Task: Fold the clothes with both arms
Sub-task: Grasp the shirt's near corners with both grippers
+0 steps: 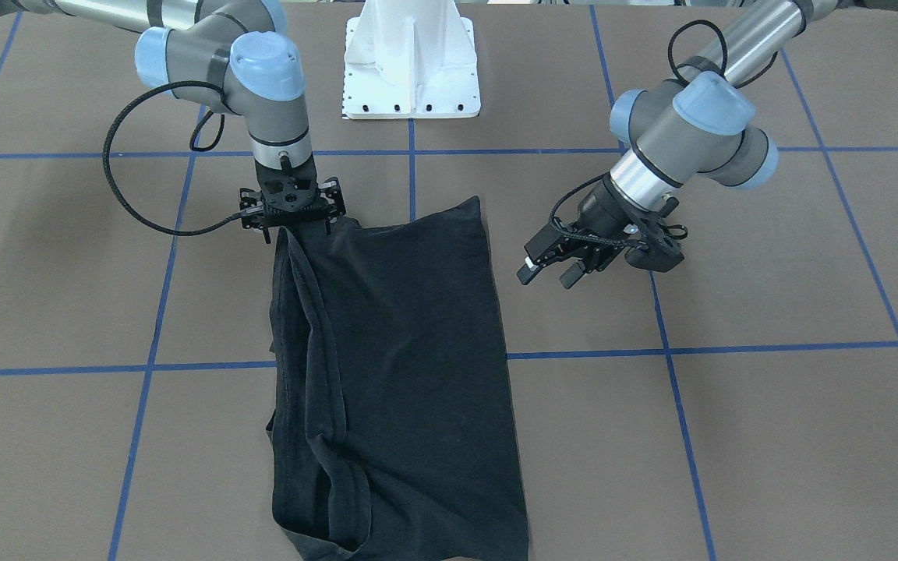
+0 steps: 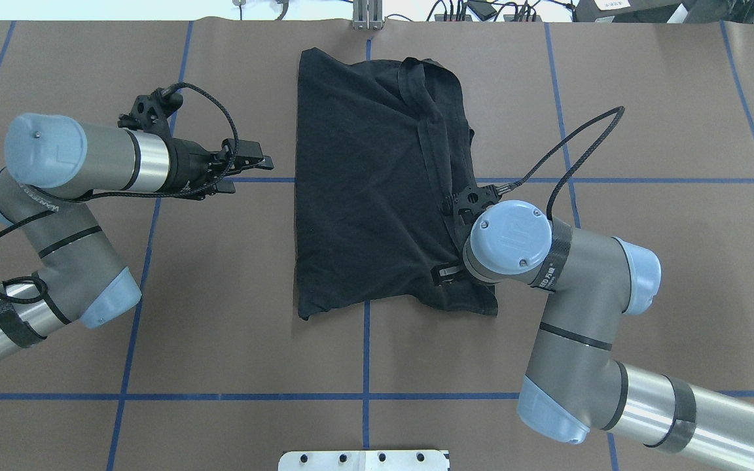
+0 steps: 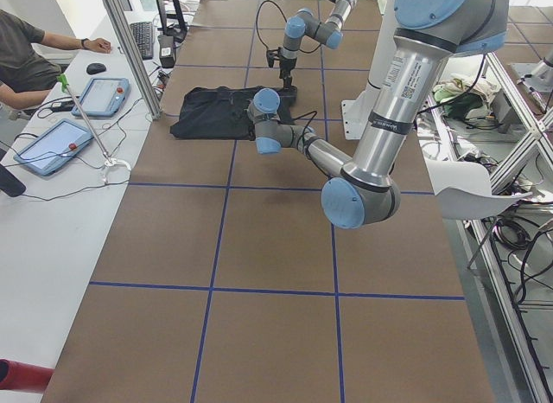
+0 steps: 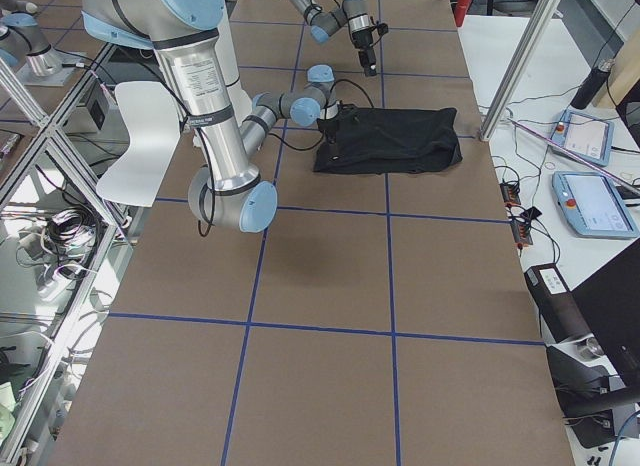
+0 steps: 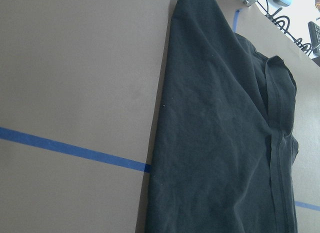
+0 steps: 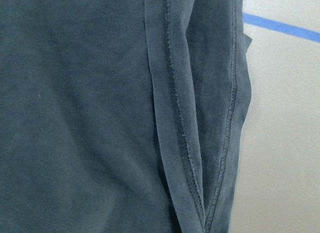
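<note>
The clothes are one black T-shirt [image 1: 418, 351] [image 2: 370, 183], folded lengthwise into a long rectangle in the middle of the brown table. A doubled hem band [image 6: 170, 118] runs along its edge on my right arm's side. My right gripper [image 1: 293, 222] [image 2: 449, 271] points straight down onto the shirt's near corner on that side. Its fingers are open. My left gripper [image 1: 546, 273] [image 2: 252, 173] hovers open beside the shirt's other long edge [image 5: 160, 118], a short gap away, with nothing between its fingers.
The white pedestal base [image 1: 410, 70] stands at the robot's side of the table. Blue tape lines [image 2: 364, 396] divide the brown surface into squares. A person [image 3: 26, 57] sits at a side desk with tablets [image 3: 52, 143] beyond the shirt's far end, behind a metal post [image 3: 130, 48].
</note>
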`<state>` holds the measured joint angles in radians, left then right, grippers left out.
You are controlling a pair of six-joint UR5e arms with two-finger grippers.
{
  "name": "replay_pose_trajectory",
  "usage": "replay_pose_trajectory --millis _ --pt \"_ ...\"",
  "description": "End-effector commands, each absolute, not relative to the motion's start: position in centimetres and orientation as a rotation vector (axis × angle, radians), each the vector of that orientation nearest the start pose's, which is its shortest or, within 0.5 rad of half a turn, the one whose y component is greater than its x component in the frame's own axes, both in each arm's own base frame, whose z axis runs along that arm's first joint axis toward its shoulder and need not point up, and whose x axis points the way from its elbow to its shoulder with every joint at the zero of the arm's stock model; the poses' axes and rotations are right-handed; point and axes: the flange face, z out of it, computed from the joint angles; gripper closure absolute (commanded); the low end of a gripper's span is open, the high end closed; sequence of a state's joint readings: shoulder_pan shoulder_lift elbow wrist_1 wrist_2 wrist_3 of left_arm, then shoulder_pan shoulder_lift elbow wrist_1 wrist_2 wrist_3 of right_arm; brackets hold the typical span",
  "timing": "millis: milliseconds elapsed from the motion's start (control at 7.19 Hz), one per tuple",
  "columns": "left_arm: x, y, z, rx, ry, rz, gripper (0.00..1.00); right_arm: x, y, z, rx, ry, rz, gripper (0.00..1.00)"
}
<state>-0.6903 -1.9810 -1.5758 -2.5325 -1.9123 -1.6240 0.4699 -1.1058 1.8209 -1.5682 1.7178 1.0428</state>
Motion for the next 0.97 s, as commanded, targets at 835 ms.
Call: replay_pose_trajectory --millis 835 --pt "54.3 -36.5 31.1 -0.061 1.326 -0.372 0.25 -46.2 -42.5 26.5 0.071 -0.915 0.039 0.01"
